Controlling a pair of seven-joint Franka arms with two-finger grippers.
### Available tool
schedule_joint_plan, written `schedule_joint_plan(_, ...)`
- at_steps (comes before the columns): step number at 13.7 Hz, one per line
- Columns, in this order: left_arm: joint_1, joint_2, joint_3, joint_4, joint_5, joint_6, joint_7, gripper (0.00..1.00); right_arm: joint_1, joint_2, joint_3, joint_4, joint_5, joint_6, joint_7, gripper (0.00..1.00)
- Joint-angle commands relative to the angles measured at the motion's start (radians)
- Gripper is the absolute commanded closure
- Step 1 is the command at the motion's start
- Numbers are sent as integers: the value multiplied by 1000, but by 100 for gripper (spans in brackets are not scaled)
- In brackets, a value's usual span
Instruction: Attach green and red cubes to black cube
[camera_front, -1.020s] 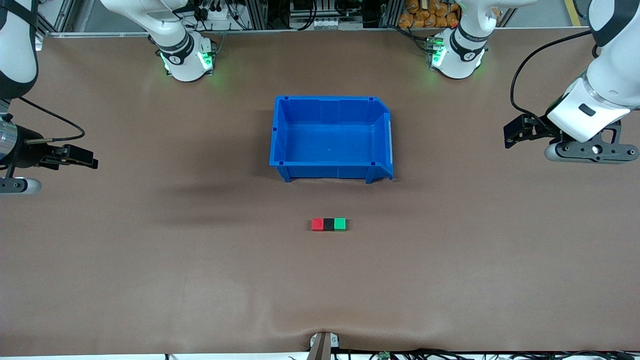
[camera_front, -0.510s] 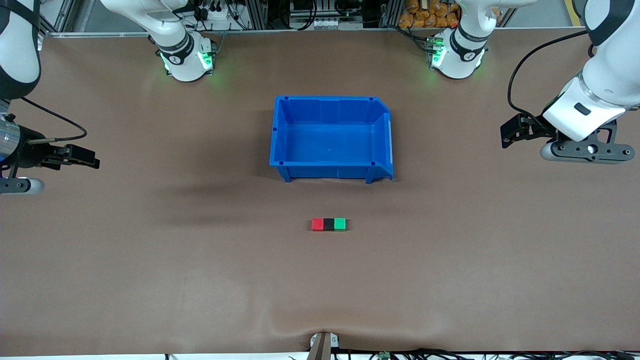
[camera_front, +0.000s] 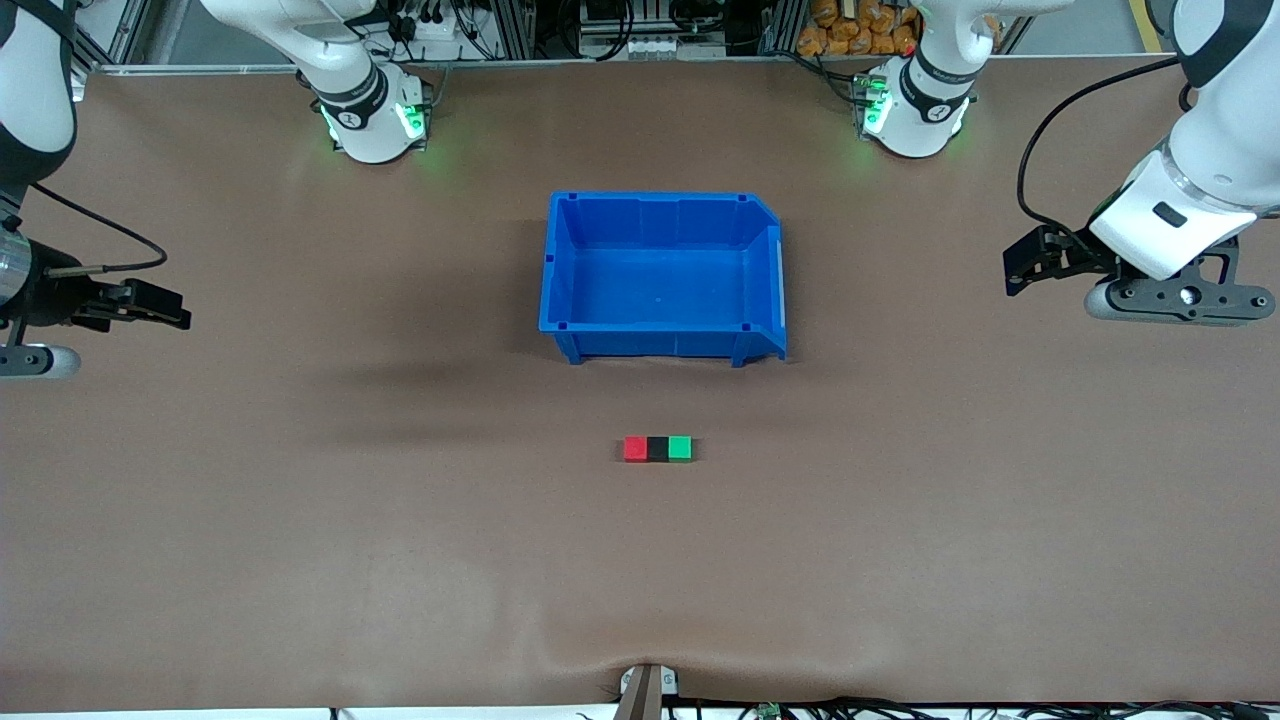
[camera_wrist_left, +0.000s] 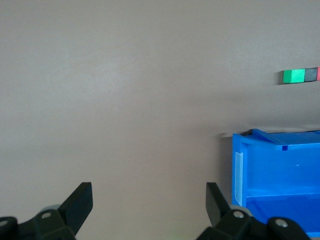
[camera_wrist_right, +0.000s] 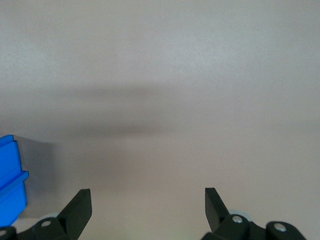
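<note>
Item: red cube (camera_front: 634, 449), black cube (camera_front: 657, 449) and green cube (camera_front: 680, 449) joined in a row, lower centre of frame below the blue bin (camera_front: 664, 208); I judge them light, rigid, best pinched across flat sides; left gripper (camera_wrist_left: 149, 200) and right gripper (camera_wrist_right: 148, 200) both spread, empty, at frame edges.

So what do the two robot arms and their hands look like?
Both arms are glossy white with black joint bands and green-lit bases. The left hand and right hand are black two-finger units, each trailing a looping black cable and carrying a grey wrist camera.

Three cubes (camera_front: 657, 449) touching in a row (nearer the camera), bin (camera_front: 560, 280) farther
</note>
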Motion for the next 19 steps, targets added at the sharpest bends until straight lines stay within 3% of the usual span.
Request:
schedule_joint_plan(1, 5, -14, -5, -4, -10, 0, 2, 0, -10, -25, 12, -20, -18, 2, -4, 0)
schedule_joint_plan(14, 16, -37, -5, -7, -9, 4, 15, 0, -59, -103, 38, -14, -18, -17, -75, 0)
schedule_joint_plan(19, 30, -88, 7, -5, -8, -83, 29, 0, -105, -139, 66, -14, -18, -46, -78, 0)
